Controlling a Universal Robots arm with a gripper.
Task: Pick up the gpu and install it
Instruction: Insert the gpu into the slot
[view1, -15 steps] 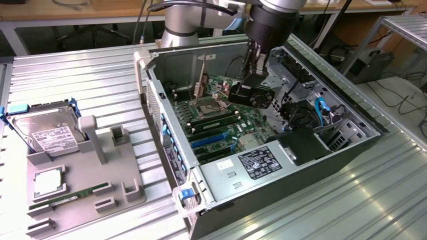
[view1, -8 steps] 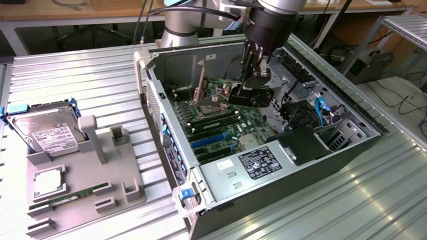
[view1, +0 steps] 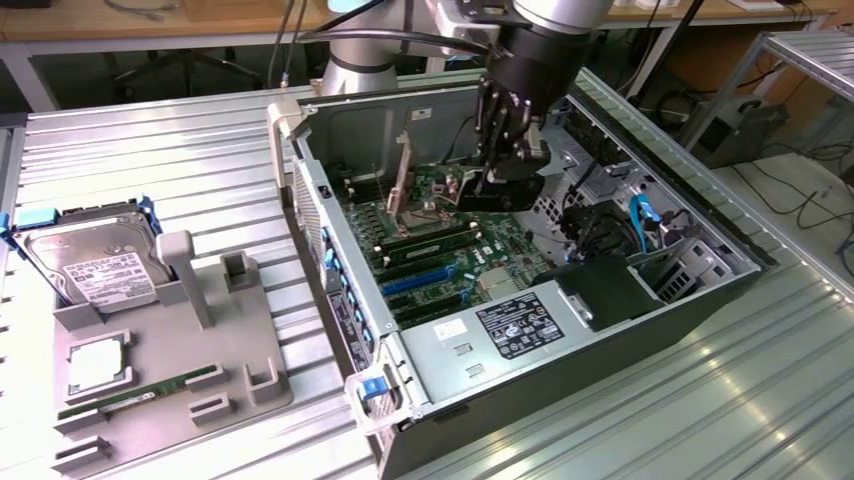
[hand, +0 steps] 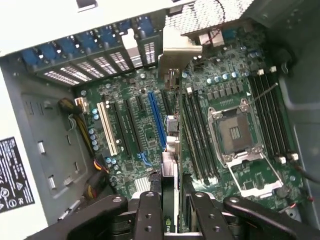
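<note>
Exterior view: even, bright indoor lighting. Strong glare is seen on the ribbed metal table (view1: 721, 400) toward the exterior view's right, where pale streaks are reflected. The inside of the open computer case (view1: 667, 330) is rendered darker, with shadow under the arm. The grey parts stand (view1: 174, 350) is evenly lit, with soft, short shadows. The background under the far benches is left dim. Detail is slightly soft throughout.

Wrist view: the white case wall (hand: 30, 30) is overexposed and washed out. The motherboard (hand: 140, 125) is clearly lit and reasonably sharp. The black fingers (hand: 145, 215) are shown dark and out of focus. Straight edges are bowed towards the frame borders.
</note>
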